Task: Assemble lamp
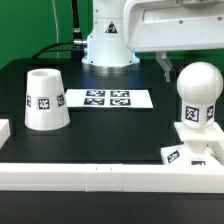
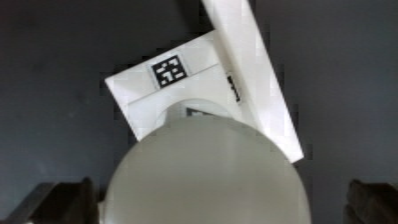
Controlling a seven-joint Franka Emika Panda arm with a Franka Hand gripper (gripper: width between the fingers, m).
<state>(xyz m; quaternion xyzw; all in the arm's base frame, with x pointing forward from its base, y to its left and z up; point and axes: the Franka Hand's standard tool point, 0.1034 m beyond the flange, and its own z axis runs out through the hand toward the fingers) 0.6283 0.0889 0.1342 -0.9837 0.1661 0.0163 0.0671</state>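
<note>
Both views show the bulb (image 1: 197,92); only the exterior shows the shade (image 1: 45,100).

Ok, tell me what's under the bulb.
The bulb stands upright on the low square base. One tagged corner of the base shows in the wrist view. The bulb's round top covers the middle of the base, so the joint between them cannot be seen.

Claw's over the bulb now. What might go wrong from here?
1. The open claw straddles the bulb's rounded top. Closing that high, its fingers may slip off the curve or tilt the bulb.
2. The bulb stands on the base beside the rail. Whether it is fully seated cannot be told, so a push or twist might shift the base instead.
</note>
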